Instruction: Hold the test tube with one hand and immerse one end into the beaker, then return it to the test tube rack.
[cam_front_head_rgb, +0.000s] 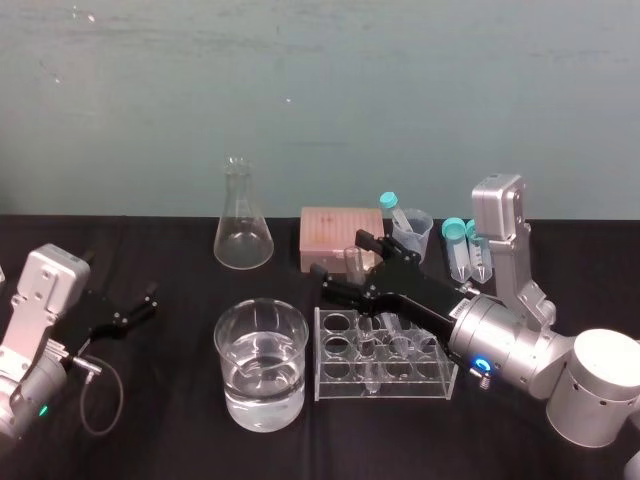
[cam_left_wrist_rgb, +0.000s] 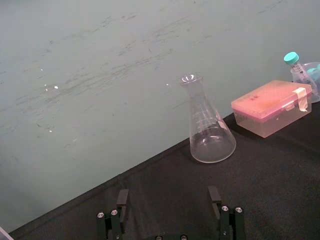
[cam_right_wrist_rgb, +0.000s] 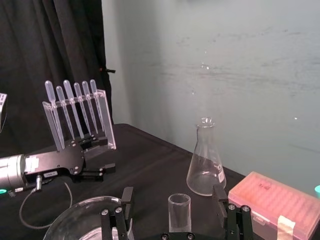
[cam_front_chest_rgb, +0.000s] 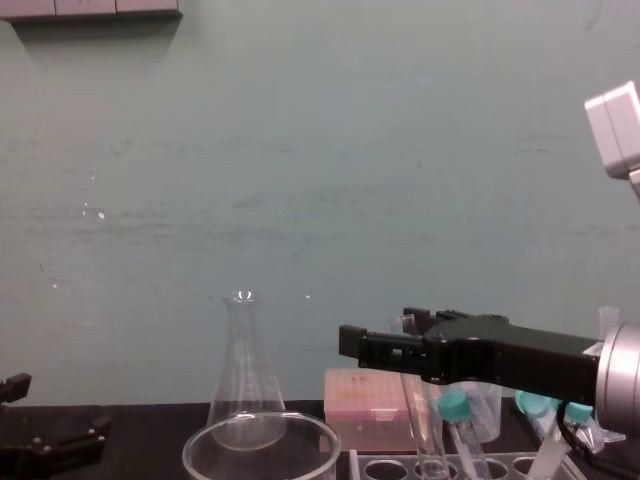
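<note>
Your right gripper (cam_front_head_rgb: 345, 257) was positioned over the back left corner of the test tube rack (cam_front_head_rgb: 345, 388), reaching in from the rack's right. Its fingers (cam_right_wrist_rgb: 127, 200) were spread apart on either side of the test tube (cam_right_wrist_rgb: 179, 215), with a clear gap on both sides and no contact with the glass. The test tube stood upright in the second hole from the left of the rack, with its open mouth level with the gripper.

The beaker (cam_front_head_rgb: 260, 400) sat on the desk (cam_front_head_rgb: 170, 420) just to the left of the rack and was partly filled with clear liquid. A conical flask (cam_front_head_rgb: 243, 225) stood behind the beaker, farther back than the rack. A pink box (cam_front_head_rgb: 342, 237) lay just behind the rack. Teal-capped tubes (cam_front_head_rgb: 462, 250) were behind the rack's right end.

Your left gripper (cam_front_head_rgb: 148, 302) was low over the desk, well to the left of the rack and beyond the beaker. Its fingers were apart and held nothing.
</note>
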